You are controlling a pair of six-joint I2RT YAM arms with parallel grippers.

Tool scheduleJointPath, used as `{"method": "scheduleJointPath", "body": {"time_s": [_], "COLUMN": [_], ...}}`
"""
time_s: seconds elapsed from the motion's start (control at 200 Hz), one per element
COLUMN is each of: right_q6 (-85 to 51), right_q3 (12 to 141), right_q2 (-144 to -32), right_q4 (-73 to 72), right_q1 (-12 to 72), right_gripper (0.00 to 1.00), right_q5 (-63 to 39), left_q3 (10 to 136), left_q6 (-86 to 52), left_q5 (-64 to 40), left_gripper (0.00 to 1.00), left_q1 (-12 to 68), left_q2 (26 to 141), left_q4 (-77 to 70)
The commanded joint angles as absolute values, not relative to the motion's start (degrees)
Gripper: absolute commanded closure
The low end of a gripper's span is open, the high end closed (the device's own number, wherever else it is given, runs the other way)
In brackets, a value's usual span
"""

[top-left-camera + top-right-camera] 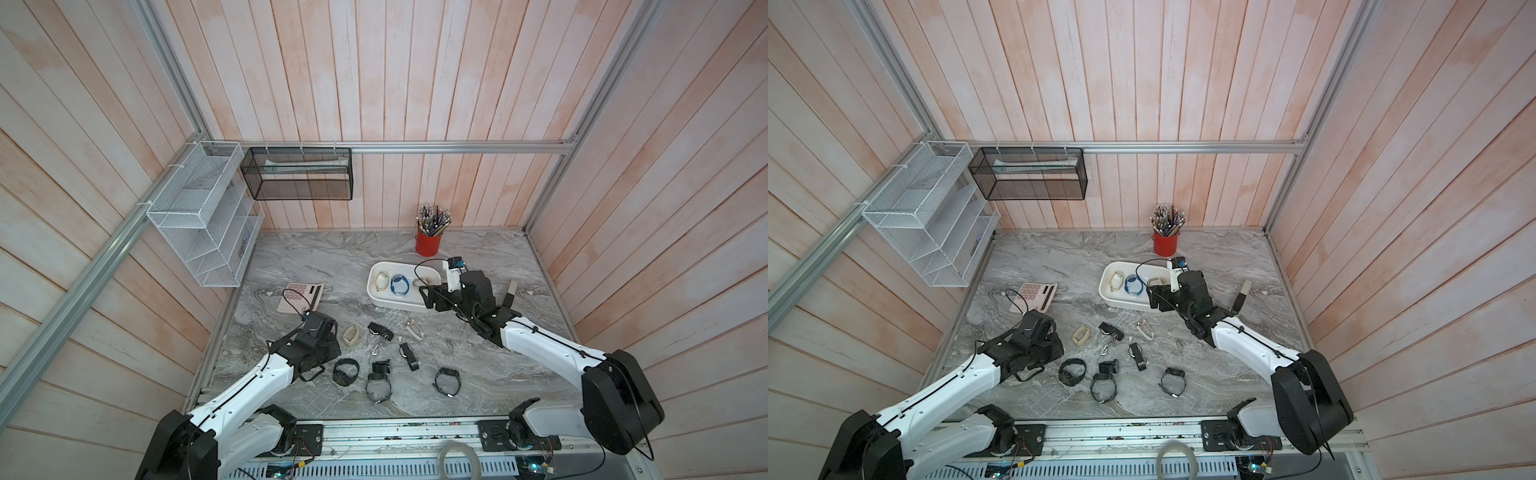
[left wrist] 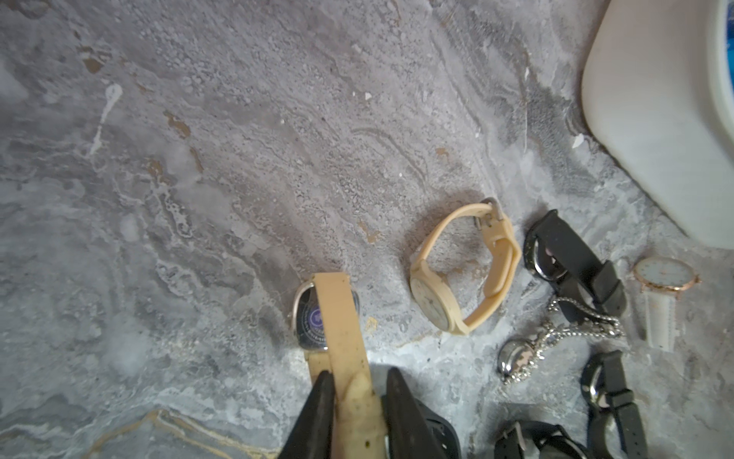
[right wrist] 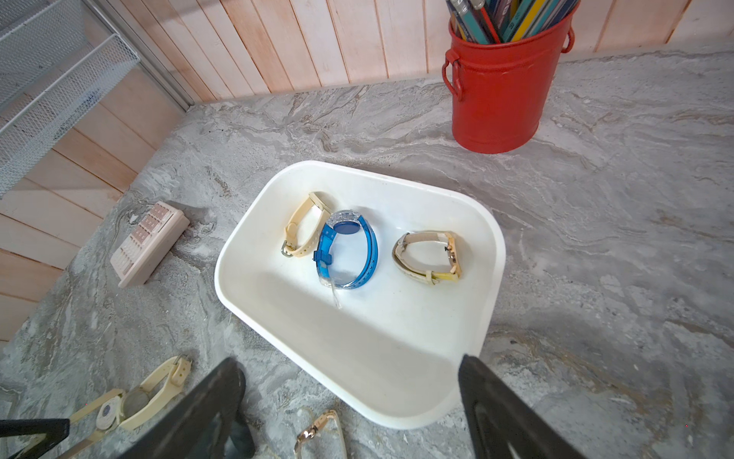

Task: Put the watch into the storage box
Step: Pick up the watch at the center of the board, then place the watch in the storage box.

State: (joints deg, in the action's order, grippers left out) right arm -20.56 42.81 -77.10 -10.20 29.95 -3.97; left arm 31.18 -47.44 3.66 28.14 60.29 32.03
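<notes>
- Grey marble tabletop [image 1: 316, 257]: one, filling the lower middle of both top views, with plank walls around it.
- Robot arms: two, white with black joints. The left arm [image 1: 249, 382] enters from the lower left and the right arm [image 1: 540, 345] from the lower right.
- Wire-mesh wall baskets: two, upper left. One is a white basket [image 1: 199, 216], the other a black basket [image 1: 297, 174].
- Storage box [image 1: 390, 302]: one white tub, right of centre. The right arm covers its right end in both top views.
- Pink calculator [image 1: 300, 297]: one, left of the box.
- Red pail [image 1: 428, 245]: one, full of pencils, just above the box in the frame.
- Left gripper [image 2: 355, 381]: jaws narrow, pinched on the strap of the tan-strap watch [image 2: 329, 314], bottom centre of the left wrist view. The top views hide this watch under the gripper, lower left of the marble, well apart from the box.
- Right gripper [image 3: 349, 361]: jaws wide, holding nothing, over the box's near edge.
- Watches in the box: three. A cream watch [image 3: 302, 228] touches a blue watch [image 3: 347, 250]; a beige gold-cased watch [image 3: 429, 254] lies apart.
- Loose watches right of the left gripper, in front of the box:
  - one looped cream watch [image 1: 351, 336]
  - one white-strap watch [image 1: 413, 330]
  - one chain watch [image 1: 376, 347]
  - five black watches by my count, e.g. [image 1: 446, 382]; the one at lower centre may be two overlapping
- Writing: a ring of print on the held watch's case, too blurred to read.
</notes>
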Motion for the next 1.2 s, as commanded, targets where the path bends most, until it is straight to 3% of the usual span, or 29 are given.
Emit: {"method": "scheduleJointPath", "body": {"time_s": [0.0, 0.14, 0.545, 1.195], "right_q6": [-19.72, -19.69, -19.73, -20.61], "right_q3": [41.92, 41.84, 41.06, 36.37], "right_q2": [-76.11, -76.04, -73.21, -62.52], "right_q4": [-10.5, -10.47, -8.56, -2.58], "right_q1": [29.71, 29.67, 29.35, 28.22], "right_gripper": [0.12, 0.12, 0.12, 0.11], "right_q5": [-3.69, -3.57, -2.5, 1.6], "left_q3": [33.82, 35.43, 46.48, 77.05], "left_q6": [-46.51, -45.21, -35.51, -20.54], "left_q5": [5.08, 4.71, -2.92, -14.46], "left_gripper": [0.9, 1.0, 1.0, 1.0], "left_q1": [28.24, 28.29, 28.27, 30.31], "left_q2": [60.81, 61.42, 65.66, 96.27], "left_q4": [33.96, 33.63, 26.48, 14.82]}}
